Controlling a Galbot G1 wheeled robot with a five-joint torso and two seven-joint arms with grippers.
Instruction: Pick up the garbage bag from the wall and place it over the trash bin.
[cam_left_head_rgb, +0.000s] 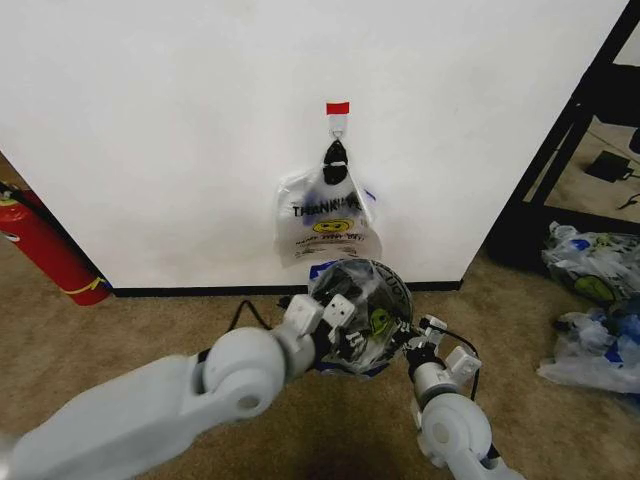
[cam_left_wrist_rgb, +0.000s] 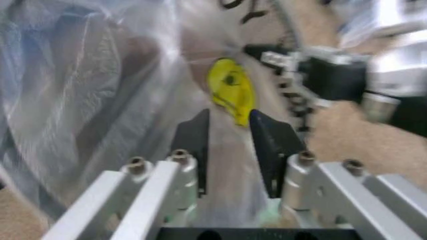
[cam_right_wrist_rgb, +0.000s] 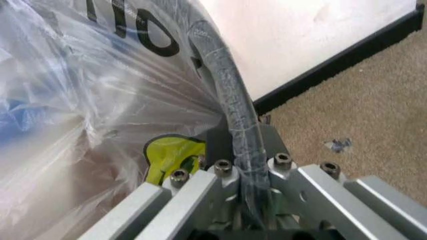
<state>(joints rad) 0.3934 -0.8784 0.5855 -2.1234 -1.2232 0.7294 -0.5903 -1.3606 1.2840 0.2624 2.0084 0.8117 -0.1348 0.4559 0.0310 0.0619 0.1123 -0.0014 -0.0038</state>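
Wall (cam_left_head_rgb: 150, 120), plain white, carries a hook (cam_left_head_rgb: 338, 122) from which a like bag (cam_left_head_rgb: 325, 225) hangs. Below it on the carpet (cam_left_head_rgb: 130, 330) stands the trash bin (cam_left_head_rgb: 398, 283), with the garbage bag (cam_left_head_rgb: 365, 322) draped over its mouth. The left gripper (cam_left_wrist_rgb: 227, 117) is at the near side, jaws apart with loose film and the yellow smiley (cam_left_wrist_rgb: 231, 95) lying between them. The right gripper (cam_right_wrist_rgb: 237, 137) sits on the film-wrapped rim (cam_right_wrist_rgb: 230, 100), jaws shut; whether they pinch any film I cannot tell.

The step in hand looks like fitting the bag over the bin. Next, the film probably wants pulling evenly down around the rim without tipping the light bin.
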